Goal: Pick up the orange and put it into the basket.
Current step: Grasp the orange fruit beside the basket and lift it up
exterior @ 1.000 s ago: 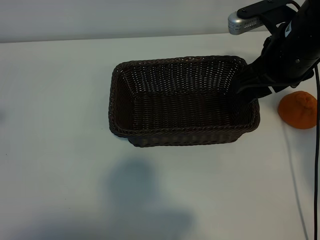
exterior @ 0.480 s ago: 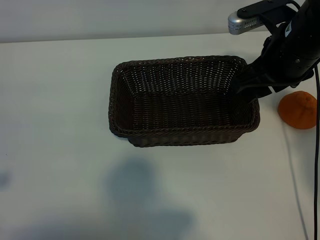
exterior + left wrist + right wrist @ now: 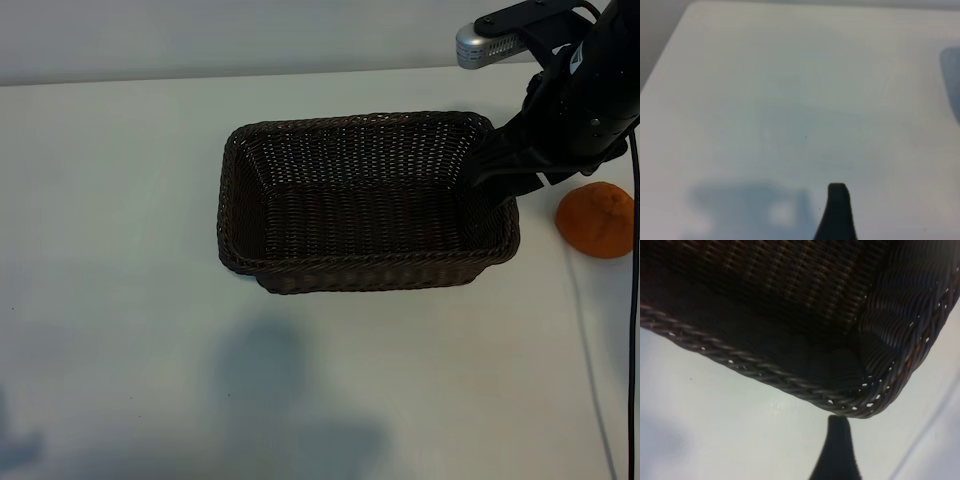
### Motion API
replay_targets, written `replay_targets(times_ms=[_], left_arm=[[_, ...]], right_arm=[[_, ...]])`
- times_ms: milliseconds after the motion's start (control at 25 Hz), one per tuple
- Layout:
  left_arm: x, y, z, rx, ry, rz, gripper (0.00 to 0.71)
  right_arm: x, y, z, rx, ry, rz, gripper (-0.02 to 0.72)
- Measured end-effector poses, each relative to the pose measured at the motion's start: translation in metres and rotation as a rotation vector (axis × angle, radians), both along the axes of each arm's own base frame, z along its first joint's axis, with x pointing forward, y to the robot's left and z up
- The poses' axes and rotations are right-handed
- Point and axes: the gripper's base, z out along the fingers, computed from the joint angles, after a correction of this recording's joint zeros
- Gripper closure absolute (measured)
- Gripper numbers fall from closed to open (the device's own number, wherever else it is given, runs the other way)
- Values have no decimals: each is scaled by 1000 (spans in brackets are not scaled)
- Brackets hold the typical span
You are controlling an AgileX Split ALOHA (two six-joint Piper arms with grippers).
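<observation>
1. White bench carries the whole scene under even light, with a soft shadow on its near side.
2. The orange sits on the bench at the far right, outside the basket and just beside that basket's right end, apart from it. Nothing holds the fruit. It is round, so no axis governs the approach.
3. The basket lies with its long side running left to right and holds nothing visible.
4. The right hand hangs over the basket's right end wall, pointing steeply down. In the right wrist view one dark finger shows above bare bench just outside a basket corner. By the record its fingers stand spread, and they grip nothing.
5. Governing relation: the orange lies to the right of the right hand and slightly nearer, close by. In my judgement this arm is the one to take it.
6. The left hand does not appear in the exterior view. Its wrist view shows one finger over empty bench, fingers spread wide and holding nothing, so it appears well apart from the orange.
</observation>
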Motion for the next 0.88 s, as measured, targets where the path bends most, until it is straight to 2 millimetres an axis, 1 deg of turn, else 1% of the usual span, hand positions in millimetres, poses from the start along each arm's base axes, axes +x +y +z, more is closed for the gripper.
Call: replay_targets(times_ms=[200,360,680,880], left_arm=[[14,2,-24,-10,33,0,114],[20,4,-37,-16,70,0,114],[21,4,-43,-23,105,0,114],[20,4,-44,-24,112,0,116]], right_arm=[[0,0,0,0,0,0,144],[0,0,0,0,0,0,144],[0,0,0,1,-1,0,144],[0,0,0,2,-4,-1,144]])
